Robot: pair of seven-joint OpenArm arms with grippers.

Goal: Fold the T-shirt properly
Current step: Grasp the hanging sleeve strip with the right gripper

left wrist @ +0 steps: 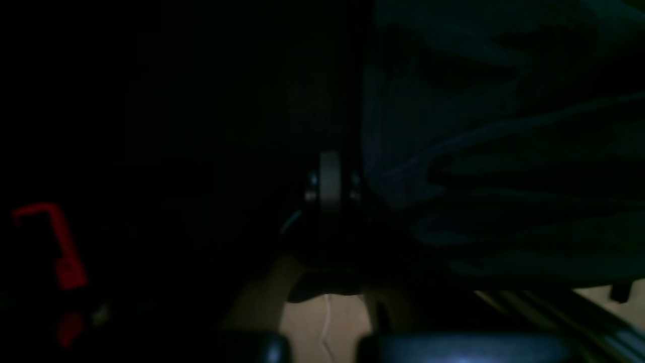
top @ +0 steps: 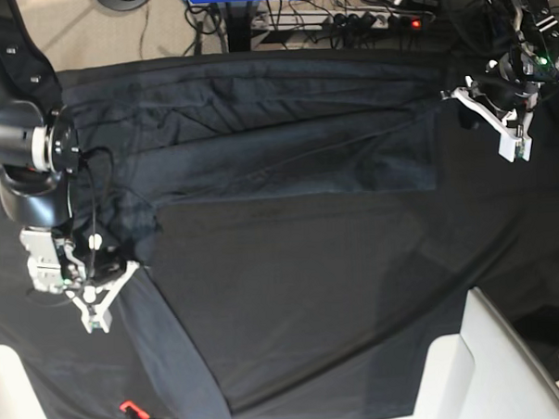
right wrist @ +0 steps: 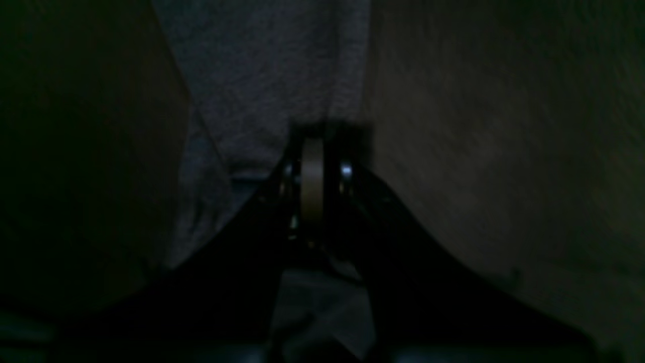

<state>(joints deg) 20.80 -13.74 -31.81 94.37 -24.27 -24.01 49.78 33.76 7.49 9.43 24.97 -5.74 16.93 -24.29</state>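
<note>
The dark slate-grey T-shirt [top: 258, 136] lies spread across the far half of the table, and a strip of it [top: 179, 353] runs down toward the near left. My right gripper [top: 132, 267] sits at the shirt's left edge. In the right wrist view its fingers [right wrist: 312, 166] are pressed together, with heathered fabric [right wrist: 262, 75] bunched at the tips. My left gripper [top: 458, 94] is at the shirt's far right corner, where creases fan out. Its fingers [left wrist: 330, 181] are shut, and shirt fabric [left wrist: 478, 151] lies right beside them.
A black tablecloth [top: 504, 246] covers the table. A white angled panel [top: 494, 349] rises at the near right and another white surface [top: 9, 388] at the near left. A small red item [top: 129, 407] lies at the near edge. Cables and a power strip [top: 345, 21] run behind the table.
</note>
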